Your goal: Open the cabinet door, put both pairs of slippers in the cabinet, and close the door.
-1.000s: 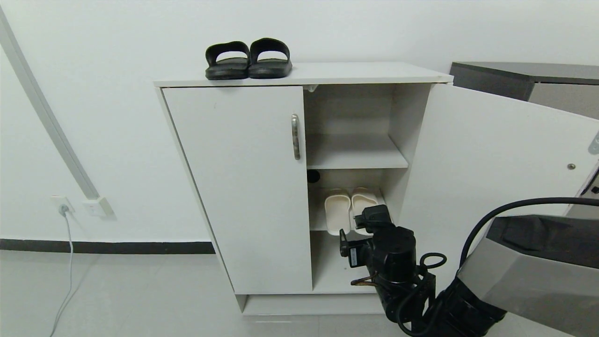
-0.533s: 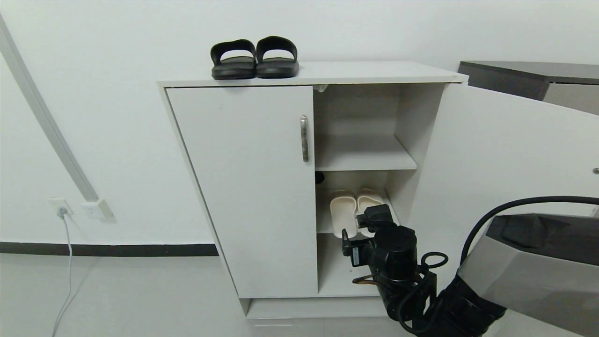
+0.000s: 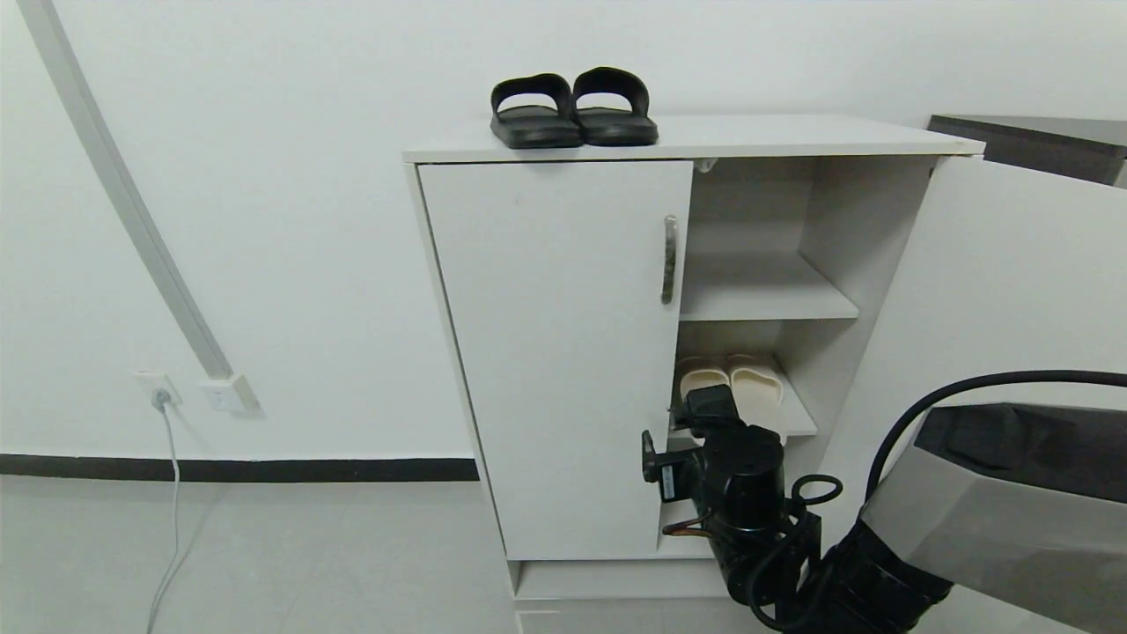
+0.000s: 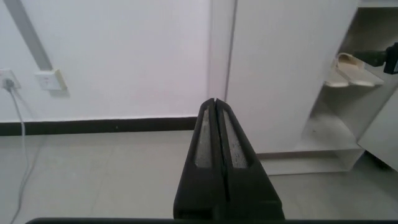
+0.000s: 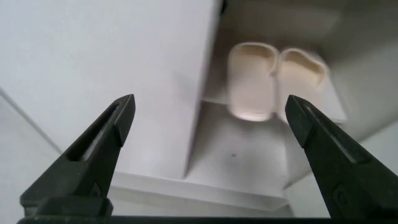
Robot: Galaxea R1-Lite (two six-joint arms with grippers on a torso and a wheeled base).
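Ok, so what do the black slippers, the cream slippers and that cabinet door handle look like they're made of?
Black slippers: probably rubber or foam plastic, with a matte finish; sole and strap look moulded in one piece.
Cream slippers: likely soft moulded foam, also matte, with thick rounded edges.
Door handle: looks like brushed metal, grey with a dull sheen.

Your head camera stands back and high, facing forward and down at the front of the cabinet [image 3: 555, 352]. You get it whole, top to bottom, plus the wall [image 3: 264, 220] and floor [image 3: 264, 555] on its left. The left wrist camera sits low and well back, sighting along the left gripper [image 4: 215, 102], whose fingers are pressed together, with the cabinet seen obliquely. The right wrist camera is close in, looking between the spread fingers of the right gripper [image 5: 210, 102] into the cabinet's open side. All three views share the cream slippers [image 5: 273, 81] inside. Head and left wrist views also share the wall socket [image 4: 7, 78].
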